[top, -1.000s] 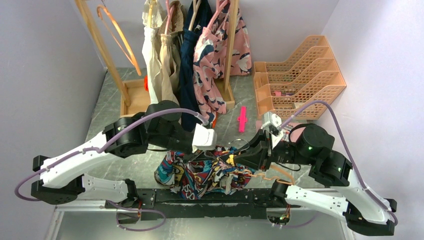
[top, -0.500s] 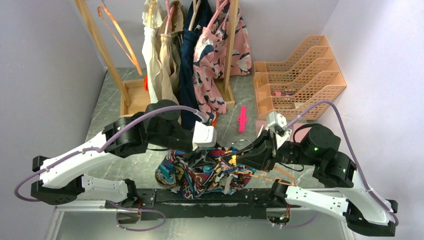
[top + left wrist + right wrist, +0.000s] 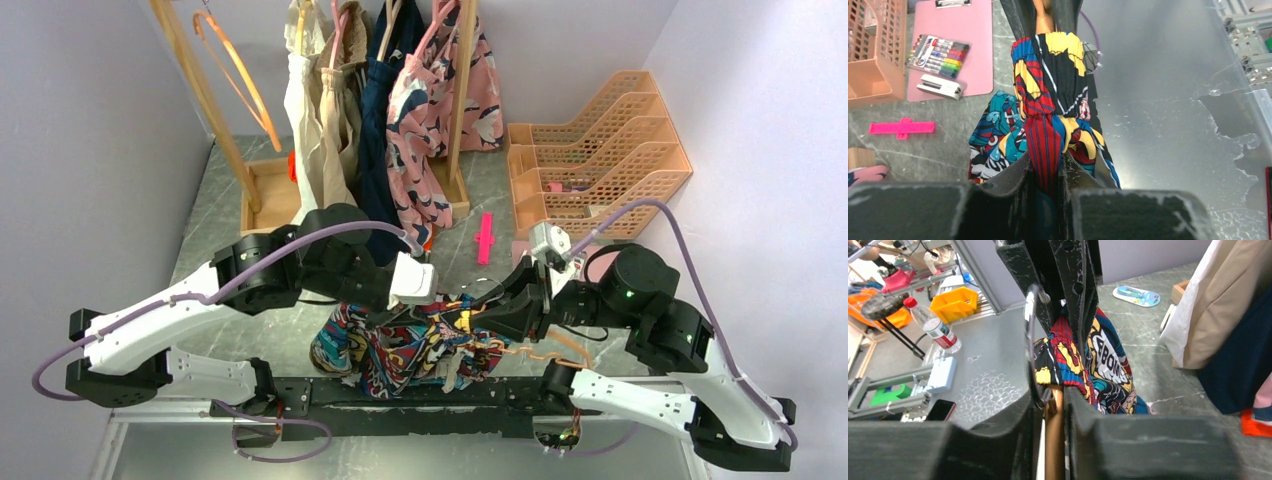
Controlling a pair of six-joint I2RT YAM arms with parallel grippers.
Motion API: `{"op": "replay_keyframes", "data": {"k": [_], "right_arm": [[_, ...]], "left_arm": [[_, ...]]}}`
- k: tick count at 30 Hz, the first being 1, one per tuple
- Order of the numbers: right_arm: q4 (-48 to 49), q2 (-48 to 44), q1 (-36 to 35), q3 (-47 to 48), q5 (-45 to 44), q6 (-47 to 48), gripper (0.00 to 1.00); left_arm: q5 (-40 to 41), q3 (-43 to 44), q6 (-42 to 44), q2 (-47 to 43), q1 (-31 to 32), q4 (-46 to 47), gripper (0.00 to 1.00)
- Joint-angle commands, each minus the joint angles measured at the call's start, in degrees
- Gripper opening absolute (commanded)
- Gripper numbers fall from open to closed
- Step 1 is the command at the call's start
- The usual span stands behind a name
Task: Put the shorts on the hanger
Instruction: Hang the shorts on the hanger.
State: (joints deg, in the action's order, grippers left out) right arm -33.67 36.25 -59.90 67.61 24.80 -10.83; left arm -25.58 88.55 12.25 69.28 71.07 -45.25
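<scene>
The shorts (image 3: 420,345) hang bunched at the near middle of the counter (image 3: 215,215), strung between the two arms, with their lower folds resting on the surface. The left gripper (image 3: 1045,175) is clenched on a red-striped fold of the gathered waistband. The right gripper (image 3: 1054,400) is clamped on the hanger (image 3: 1054,440) at its neck. The waistband's long axis runs left to right in the top view, straight from one gripper to the other. The hanger's bar follows the same line and its far arm trails toward the near right.

The right wrist view shows the silver hook (image 3: 1029,340) curving beside the bar and the bar's end meeting the fabric. Only the left wrist view shows a pink clipboard (image 3: 950,45) carrying a marker pack (image 3: 938,50) and a stapler (image 3: 940,86).

Behind the shorts lies a pink clip (image 3: 485,238). Farther back are the clothes rack (image 3: 460,90) with its floral garment (image 3: 430,110) and the orange trays (image 3: 590,150) at the right.
</scene>
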Motion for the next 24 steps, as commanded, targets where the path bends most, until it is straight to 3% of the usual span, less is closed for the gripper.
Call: {"op": "replay_keyframes", "data": {"k": [1, 4, 7, 24], "right_arm": [[0.2, 0.1, -0.3, 4.3, 0.8, 0.8, 0.33], [-1.9, -0.1, -0.3, 6.1, 0.1, 1.0, 0.45], [-3.8, 0.0, -0.3, 8.0, -1.4, 1.4, 0.51], [3.5, 1.4, -0.4, 5.9, -9.3, -2.7, 0.49]], "left_arm": [[3.8, -0.1, -0.5, -1.8, -0.4, 2.9, 0.07], [4.9, -0.9, -0.5, -3.5, -0.4, 4.5, 0.07], [5.3, -1.3, -0.7, -4.4, -0.4, 5.2, 0.07], [4.6, -1.2, -1.3, -4.6, -0.3, 5.4, 0.07]]}}
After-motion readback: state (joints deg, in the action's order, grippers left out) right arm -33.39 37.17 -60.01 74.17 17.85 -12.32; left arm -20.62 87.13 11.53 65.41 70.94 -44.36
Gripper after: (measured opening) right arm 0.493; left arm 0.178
